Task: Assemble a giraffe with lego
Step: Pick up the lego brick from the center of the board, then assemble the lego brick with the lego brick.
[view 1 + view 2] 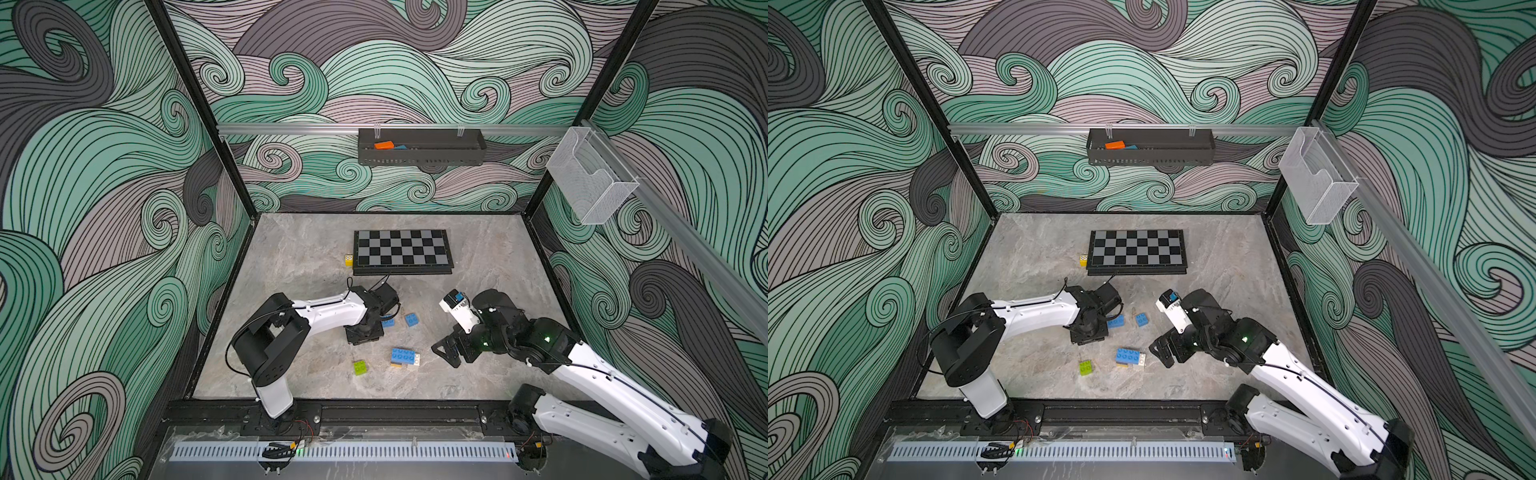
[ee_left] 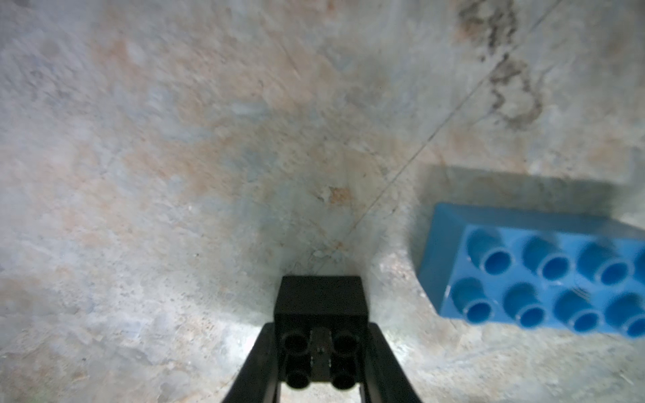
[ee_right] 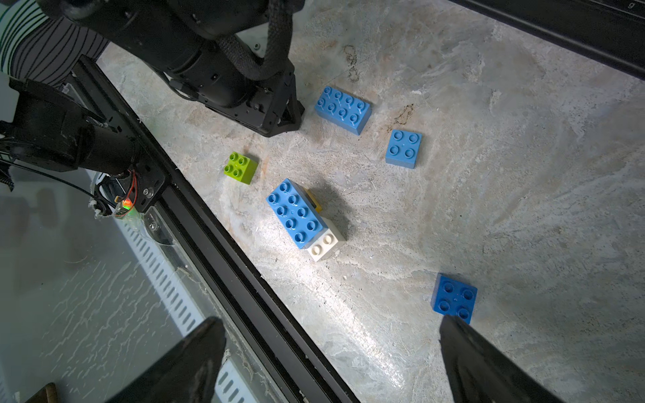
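Observation:
My left gripper [image 2: 321,349] is shut on a black lego brick [image 2: 321,300], low over the table; in both top views the gripper [image 1: 365,330] [image 1: 1087,330] hides the brick. A long blue brick [image 2: 537,272] [image 1: 388,322] lies just beside it, and a square blue one [image 1: 412,319] a little further right. Nearer the front a long blue brick sits on a yellow and a white brick [image 1: 404,356] [image 3: 295,213]. A lime green brick [image 1: 360,367] [image 3: 241,167] lies alone. My right gripper [image 1: 446,351] [image 3: 331,352] is open and empty, with a darker blue square brick [image 3: 454,299] by one fingertip.
A folded chessboard [image 1: 402,249] lies at the back of the table with a small yellow lego brick at its left. A black wall tray [image 1: 457,156] holds an orange block [image 1: 383,145]. The black front rail [image 3: 244,279] runs close under my right gripper.

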Robot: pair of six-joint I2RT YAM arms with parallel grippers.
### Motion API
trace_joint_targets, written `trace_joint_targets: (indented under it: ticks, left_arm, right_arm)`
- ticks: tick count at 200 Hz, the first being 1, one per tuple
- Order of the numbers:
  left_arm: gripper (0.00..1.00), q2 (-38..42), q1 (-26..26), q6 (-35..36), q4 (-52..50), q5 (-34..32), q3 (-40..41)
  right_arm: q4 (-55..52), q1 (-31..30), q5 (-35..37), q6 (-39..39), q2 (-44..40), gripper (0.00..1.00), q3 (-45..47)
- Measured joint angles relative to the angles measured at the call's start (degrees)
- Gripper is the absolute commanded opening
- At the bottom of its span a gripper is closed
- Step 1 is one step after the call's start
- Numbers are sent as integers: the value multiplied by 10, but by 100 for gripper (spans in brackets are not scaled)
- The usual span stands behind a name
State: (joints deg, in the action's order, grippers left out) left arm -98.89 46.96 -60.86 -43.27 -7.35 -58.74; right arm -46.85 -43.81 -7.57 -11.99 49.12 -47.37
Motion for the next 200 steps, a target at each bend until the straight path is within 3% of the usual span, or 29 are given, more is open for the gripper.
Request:
trace_joint_targets:
  ticks: [48,81,111,200]
  left_arm:
    - [6,48,23,15,-66,-17,-8]
    - [3,123,73,23,-147,-19,-101]
    - [1,160,111,22,-161,8,-146]
    - [1,59,167,-2,-139,59,-173]
  right_arm:
    - [0,0,7,-2,-6,99,0]
    - [0,1,15,-4,-27,99,0]
    - [0,7,14,-9,-19,99,0]
    - [-26,11,3,-30,-32,99,-16]
